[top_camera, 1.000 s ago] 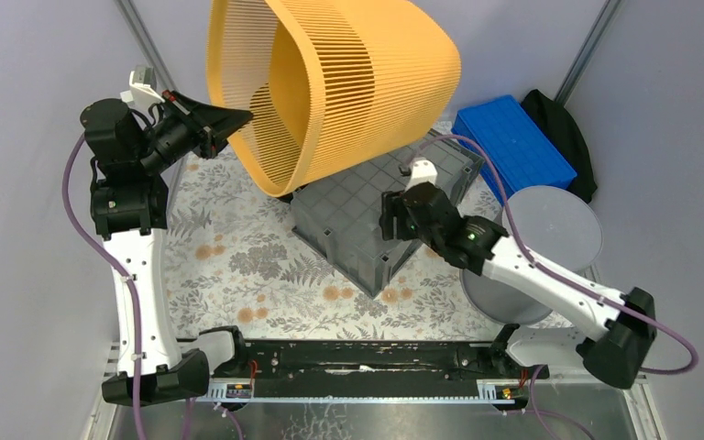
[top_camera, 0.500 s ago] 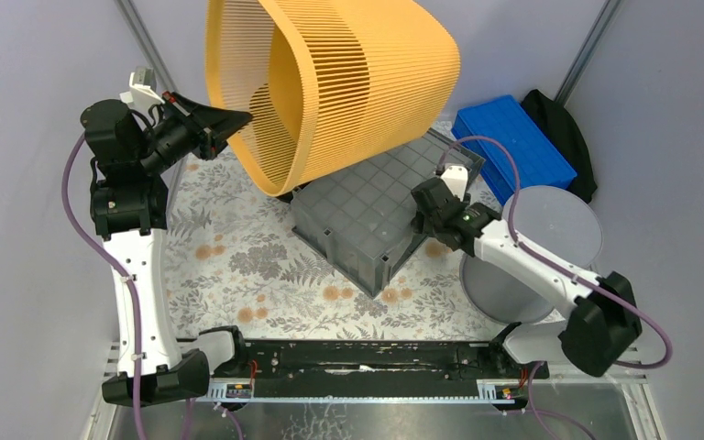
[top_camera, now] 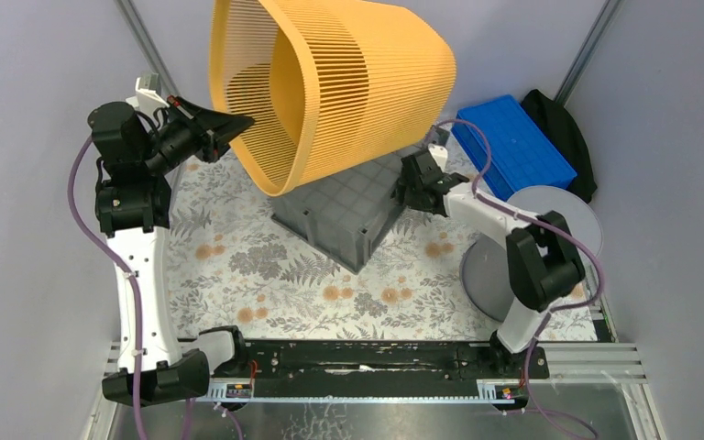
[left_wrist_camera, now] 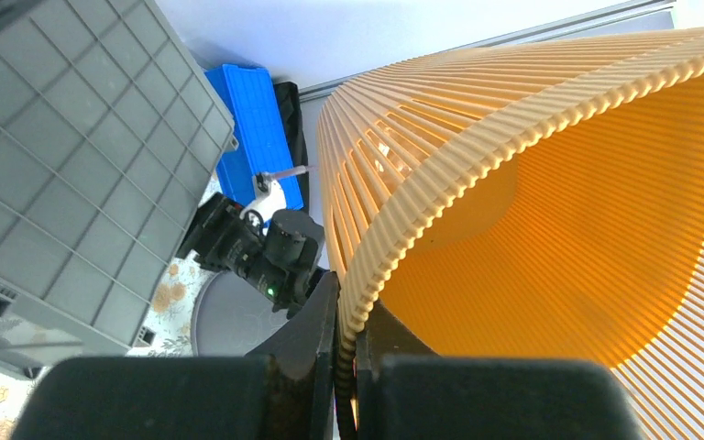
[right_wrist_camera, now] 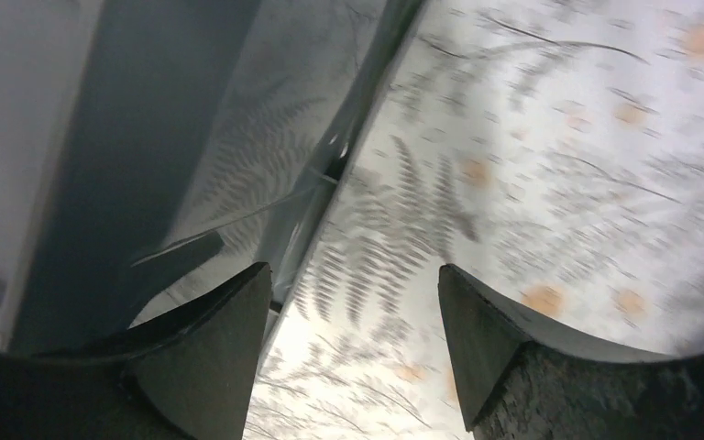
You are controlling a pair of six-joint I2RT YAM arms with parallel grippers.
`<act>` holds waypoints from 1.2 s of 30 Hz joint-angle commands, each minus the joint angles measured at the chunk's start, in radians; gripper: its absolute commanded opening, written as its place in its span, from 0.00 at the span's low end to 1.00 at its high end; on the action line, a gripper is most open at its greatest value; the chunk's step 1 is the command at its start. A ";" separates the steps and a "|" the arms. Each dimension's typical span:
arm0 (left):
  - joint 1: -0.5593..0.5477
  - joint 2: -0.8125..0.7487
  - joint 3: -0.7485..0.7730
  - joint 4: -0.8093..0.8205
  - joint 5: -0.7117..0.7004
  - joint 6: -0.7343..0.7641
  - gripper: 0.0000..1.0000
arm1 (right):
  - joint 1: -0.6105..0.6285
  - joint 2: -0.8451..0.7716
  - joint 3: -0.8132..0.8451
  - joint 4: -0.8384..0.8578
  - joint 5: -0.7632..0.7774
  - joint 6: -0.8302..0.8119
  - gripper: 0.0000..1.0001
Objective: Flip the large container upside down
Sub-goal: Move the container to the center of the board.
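The large dark-grey crate lies on the flowered cloth with its square-gridded underside up, partly hidden under a slatted orange basket. The crate also shows in the left wrist view. My left gripper is shut on the basket's rim and holds it tilted in the air above the crate. My right gripper is open and empty beside the crate's right far side. In the blurred right wrist view the crate's wall is by the left finger, with cloth between the fingers of the gripper.
A shallow blue ribbed tray lies at the back right with a black object behind it. A round light-grey bucket stands right of the crate. Purple-grey walls close in both sides.
My right gripper has swung from over the crate's underside to its right far side. The crate has shifted left and farther under the basket. The left arm and basket have barely moved.
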 commanded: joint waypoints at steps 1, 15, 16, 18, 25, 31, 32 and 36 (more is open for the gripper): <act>0.005 -0.030 -0.008 0.145 0.031 -0.049 0.00 | 0.012 0.077 0.082 0.230 -0.194 0.004 0.74; 0.006 -0.039 -0.076 0.174 0.032 -0.041 0.00 | 0.173 0.472 0.579 0.358 -0.611 -0.094 0.74; 0.006 -0.038 -0.077 0.174 0.032 -0.039 0.00 | 0.186 0.503 0.610 0.352 -0.631 -0.097 0.74; 0.007 -0.036 -0.072 0.172 0.031 -0.036 0.00 | 0.203 0.510 0.630 0.339 -0.622 -0.095 0.74; 0.011 -0.009 0.019 0.083 0.024 0.030 0.00 | 0.169 0.189 0.272 0.216 -0.409 -0.065 0.78; 0.009 0.006 0.084 -0.086 0.003 0.172 0.00 | 0.200 -0.170 -0.039 0.131 -0.544 -0.089 0.78; 0.009 0.006 0.100 -0.163 -0.019 0.221 0.00 | 0.222 -0.232 -0.089 0.107 -0.561 -0.095 0.78; -0.004 -0.018 0.081 -0.339 -0.150 0.378 0.00 | 0.310 -0.518 -0.202 0.031 -0.596 -0.075 0.78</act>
